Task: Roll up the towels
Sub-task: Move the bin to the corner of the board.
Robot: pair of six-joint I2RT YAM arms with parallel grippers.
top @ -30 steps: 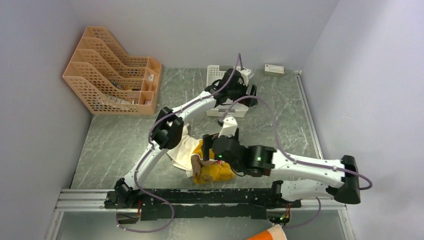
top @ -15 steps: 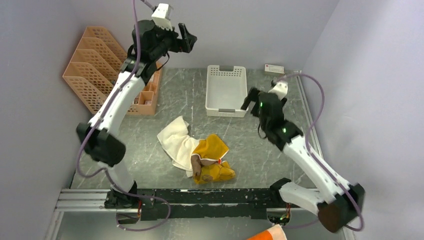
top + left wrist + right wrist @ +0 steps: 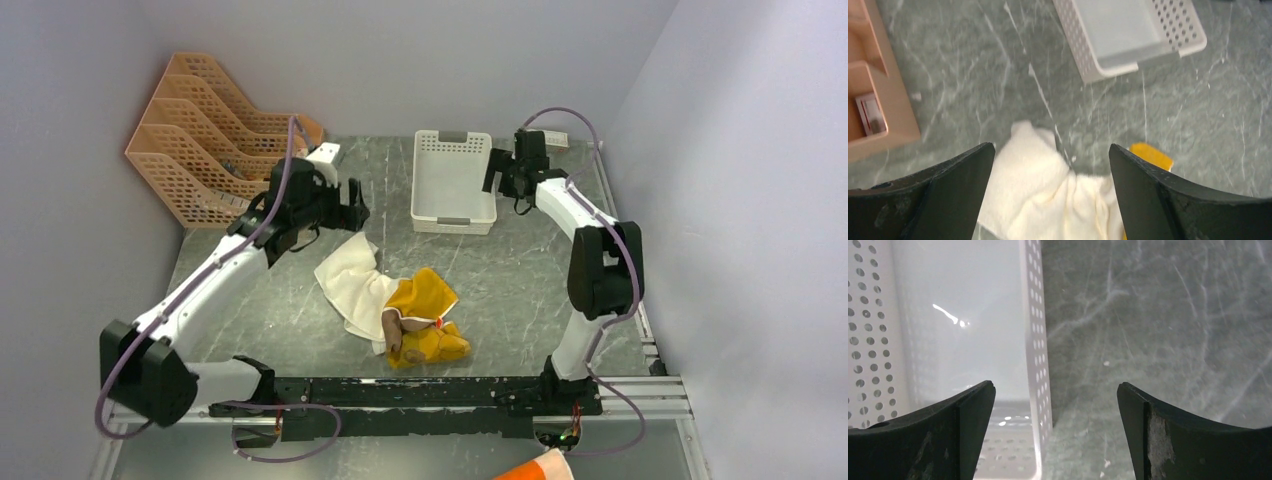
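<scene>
- Left hand (image 3: 1050,146) has risen to hover high, fingers apart, over the far corner of the cream towel (image 3: 1033,192).
- Right hand (image 3: 1055,387), fingers apart, hangs over the basket (image 3: 1035,340) wall, well apart from the brown-yellow towel (image 3: 425,322) lying mid-tabletop (image 3: 520,290).

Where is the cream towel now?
Overhead view: the cream towel lies mid-table, touching the yellow-brown towel on its right, with the white basket behind it.

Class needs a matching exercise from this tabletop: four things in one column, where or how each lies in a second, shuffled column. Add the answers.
1. cream towel
2. yellow-brown towel
3. white basket
4. orange file rack

A. far left, by the wall
B. far side, middle
C. crumpled, closest to the near edge
D. laid out, just left of the other cloth

Pairs: 1-D, 2-C, 3-B, 4-A
</scene>
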